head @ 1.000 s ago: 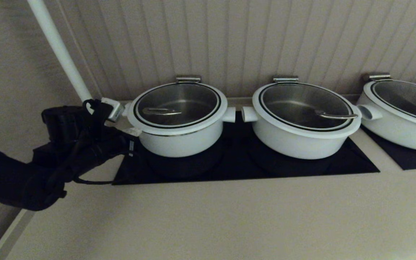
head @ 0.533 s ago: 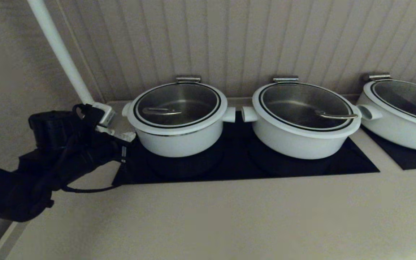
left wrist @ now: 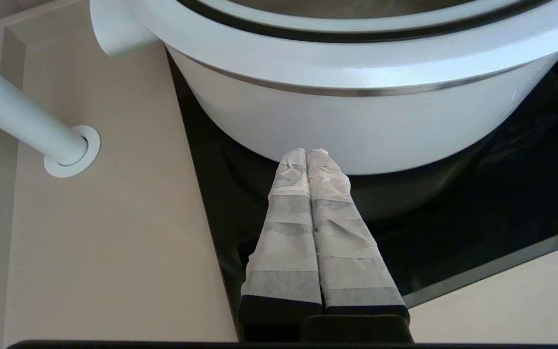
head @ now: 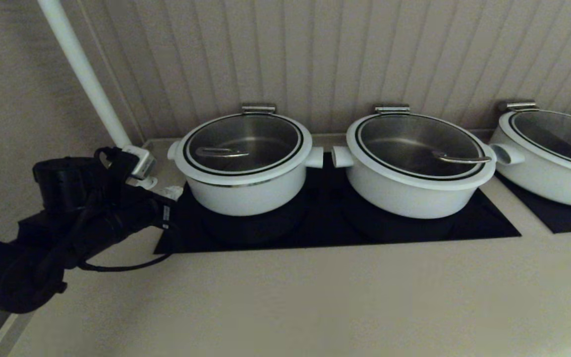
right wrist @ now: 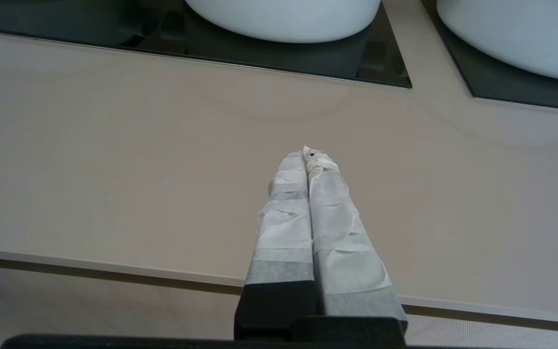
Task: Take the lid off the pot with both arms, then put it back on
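The pot (head: 246,196) stands at the left of the black hob, straight-sided and white, with stub handles. The lid (head: 244,144) sits on it, glass with a white rim and a looped wire handle (head: 222,152). My left gripper (head: 174,191) is shut and empty, just left of the pot and low beside its wall. In the left wrist view its tips (left wrist: 306,152) point at the pot's side (left wrist: 356,131), below the lid's rim (left wrist: 356,58). My right gripper (right wrist: 308,152) is shut and empty over the bare counter near its front edge; it is out of the head view.
Two wider white pots with lids (head: 414,188) (head: 548,168) stand to the right on black hob panels (head: 335,228). A white pole (head: 82,69) rises from the counter's back left corner beside my left arm. The counter's front edge (right wrist: 114,266) shows in the right wrist view.
My left arm has drawn back a little to the left, away from the pot's left stub handle. The lid and the pots have not moved.
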{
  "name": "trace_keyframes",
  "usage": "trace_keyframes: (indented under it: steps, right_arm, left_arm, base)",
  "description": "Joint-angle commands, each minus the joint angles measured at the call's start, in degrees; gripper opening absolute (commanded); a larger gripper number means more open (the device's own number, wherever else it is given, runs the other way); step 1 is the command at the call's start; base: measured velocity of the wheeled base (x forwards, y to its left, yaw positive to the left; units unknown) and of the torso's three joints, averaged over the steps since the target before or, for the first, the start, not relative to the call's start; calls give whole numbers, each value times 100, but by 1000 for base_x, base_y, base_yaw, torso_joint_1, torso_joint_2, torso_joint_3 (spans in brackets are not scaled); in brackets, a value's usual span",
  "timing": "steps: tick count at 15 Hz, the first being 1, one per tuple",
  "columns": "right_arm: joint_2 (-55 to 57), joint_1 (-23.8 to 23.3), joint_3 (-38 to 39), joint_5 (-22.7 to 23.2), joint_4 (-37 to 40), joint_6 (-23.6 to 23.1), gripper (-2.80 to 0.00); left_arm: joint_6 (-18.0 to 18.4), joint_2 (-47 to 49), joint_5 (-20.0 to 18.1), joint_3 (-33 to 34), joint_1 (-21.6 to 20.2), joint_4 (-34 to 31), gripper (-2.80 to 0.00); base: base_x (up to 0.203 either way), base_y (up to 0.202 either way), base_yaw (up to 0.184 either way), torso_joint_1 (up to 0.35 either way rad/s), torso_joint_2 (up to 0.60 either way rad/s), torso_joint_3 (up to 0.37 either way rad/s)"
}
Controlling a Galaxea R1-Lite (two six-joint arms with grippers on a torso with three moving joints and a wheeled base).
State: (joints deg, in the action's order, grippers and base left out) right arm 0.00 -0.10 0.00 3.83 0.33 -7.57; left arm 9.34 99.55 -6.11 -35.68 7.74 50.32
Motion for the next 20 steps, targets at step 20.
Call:
trace_keyframes:
  steps: [20]
  right_arm:
    - [9, 1, 0, 4, 2, -8, -280]
  left_arm:
    - [-1, 392, -22, -12, 140, 733, -280]
  base:
    - [0, 0, 0, 0, 0, 0]
